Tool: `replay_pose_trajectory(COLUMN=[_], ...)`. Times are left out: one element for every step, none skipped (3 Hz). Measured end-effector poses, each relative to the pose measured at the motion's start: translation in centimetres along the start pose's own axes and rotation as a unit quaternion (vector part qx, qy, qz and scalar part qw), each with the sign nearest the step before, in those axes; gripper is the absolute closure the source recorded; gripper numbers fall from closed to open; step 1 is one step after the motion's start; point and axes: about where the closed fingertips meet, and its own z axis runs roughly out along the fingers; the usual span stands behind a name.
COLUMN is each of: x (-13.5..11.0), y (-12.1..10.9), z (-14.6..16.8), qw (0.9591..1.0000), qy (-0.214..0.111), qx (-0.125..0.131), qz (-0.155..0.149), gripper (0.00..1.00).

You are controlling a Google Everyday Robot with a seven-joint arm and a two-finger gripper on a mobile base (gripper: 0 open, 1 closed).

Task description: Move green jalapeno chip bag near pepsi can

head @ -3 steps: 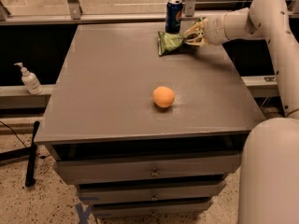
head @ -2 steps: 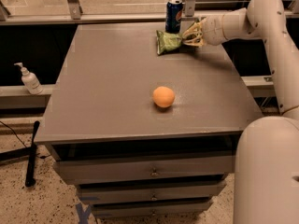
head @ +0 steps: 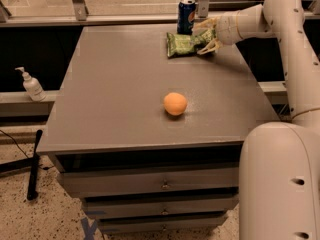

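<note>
Reaching in from the upper right of the frame with the gripper [head: 206, 35], releases the right end of the green jalapeno chip bag [head: 184, 44] from the fingers [head: 211, 47]. Rests the bag flat on the grey tabletop [head: 115, 84] at upper centre, just beside the upright pepsi can [head: 186, 15] at the far edge. Shows an orange [head: 175, 103] mid-frame, well apart from both, and a white pump bottle [head: 31, 85] on the ledge at left.

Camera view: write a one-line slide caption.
Tool at the green jalapeno chip bag, beside the pepsi can, far table edge.
</note>
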Motion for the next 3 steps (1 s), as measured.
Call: replay_pose_trajectory(x=[0.0,-0.5,-1.4], y=[-0.6,-1.0,-1.5], z=[-1.8,-5.6,-11.9], qw=[1.0000,0.9998,0.9983], qy=[0.001,0.005,0.016], qx=[0.001,-0.006,-0.009], qz=[0.006,0.020,0.055], gripper=[0.00,0.00,0.00])
